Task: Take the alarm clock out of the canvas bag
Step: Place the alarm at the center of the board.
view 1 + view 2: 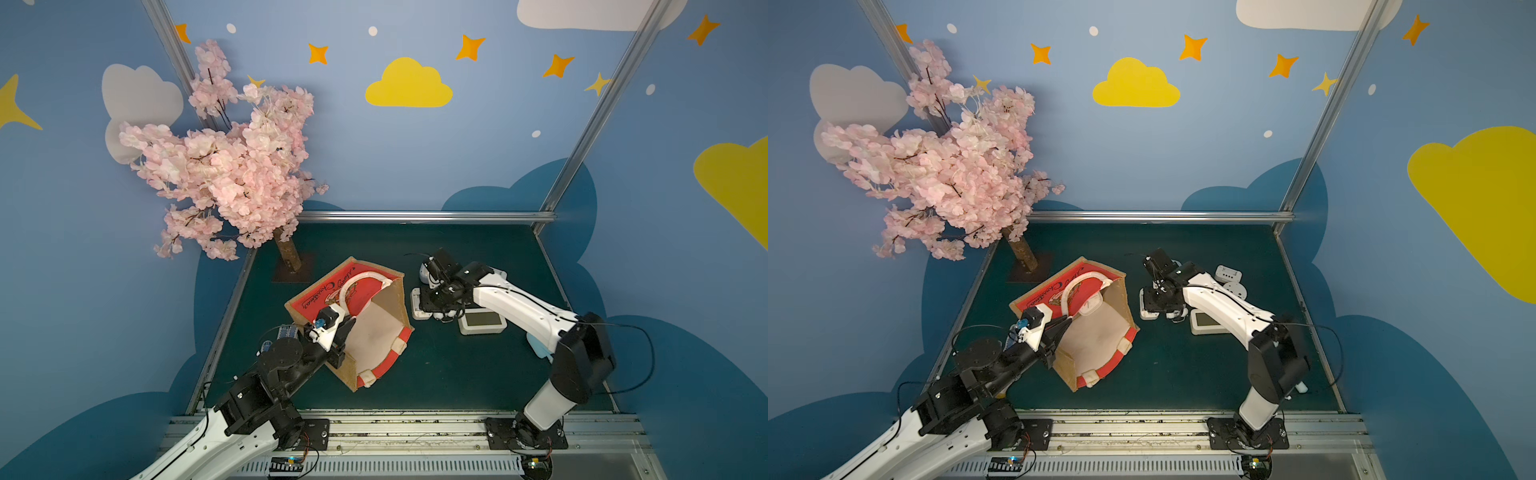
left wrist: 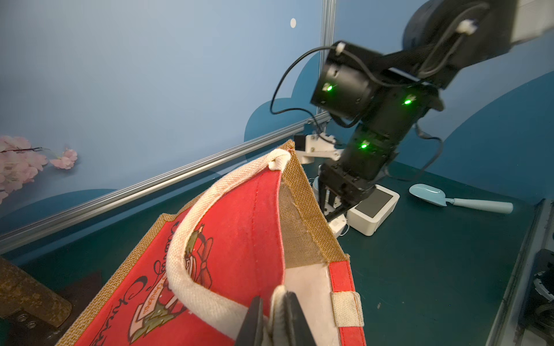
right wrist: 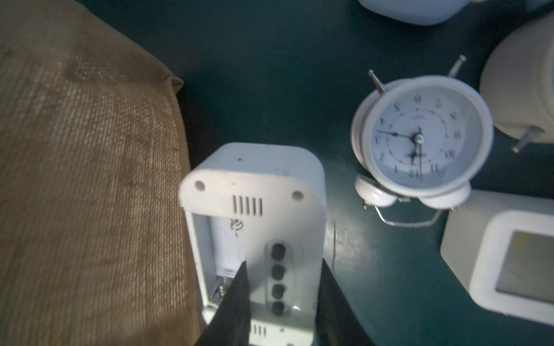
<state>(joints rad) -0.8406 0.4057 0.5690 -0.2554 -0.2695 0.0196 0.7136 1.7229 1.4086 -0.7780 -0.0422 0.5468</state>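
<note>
One canvas bag, one blue scoop, one blossom tree, two arms, at least four clocks

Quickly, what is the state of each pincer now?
Left pincer: closed on the rope handle of the canvas bag.
Right pincer: closed on the white alarm clock.

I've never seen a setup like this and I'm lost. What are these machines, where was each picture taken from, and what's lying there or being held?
Two robot arms stand at a green table. Two pictures look down from overhead; the other two come from cameras on the arms' wrists. The left arm has its jaws pinched on the white handle of a tan-and-red canvas bag lying tipped open. The right arm holds a white boxy clock in its jaws, back showing. Nearby lie a round bell clock, a white screen clock and a blue scoop.
</note>
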